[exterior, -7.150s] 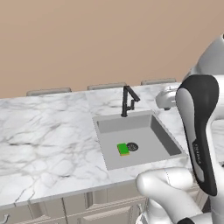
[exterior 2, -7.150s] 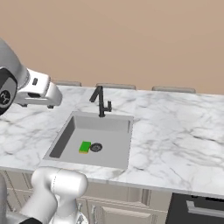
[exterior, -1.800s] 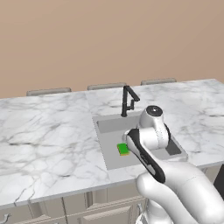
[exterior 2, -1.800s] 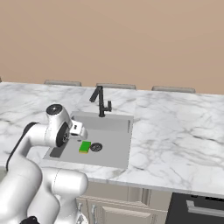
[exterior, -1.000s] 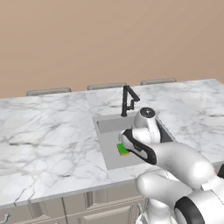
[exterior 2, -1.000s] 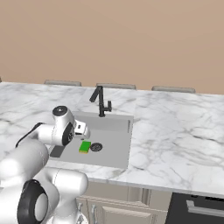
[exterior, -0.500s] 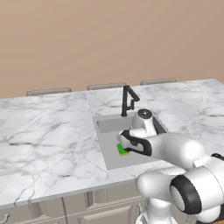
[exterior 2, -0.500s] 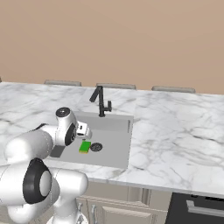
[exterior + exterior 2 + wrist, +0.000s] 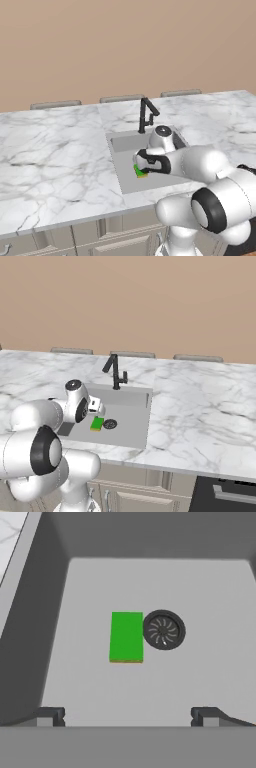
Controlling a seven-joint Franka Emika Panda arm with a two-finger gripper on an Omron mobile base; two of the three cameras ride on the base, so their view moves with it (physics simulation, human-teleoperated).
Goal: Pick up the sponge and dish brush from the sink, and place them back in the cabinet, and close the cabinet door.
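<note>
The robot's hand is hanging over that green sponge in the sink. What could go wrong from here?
The sponge lies flat on the sink floor, so the open gripper may have to come very low and could bump the basin.

The sponge sits right beside the drain, so a fingertip might catch on it.

If the gripper drifts a little off the sponge's centre on the way down, the jaws could close unevenly and push it aside.

your arm [image 9: 210, 172]: glossy white rounded shells, fat tubular links, black rings at the joints. your tool [image 9: 128, 716]: two small dark grey finger tips [image 9: 50, 715], blocky, set wide apart. no cables or markings visible.
</note>
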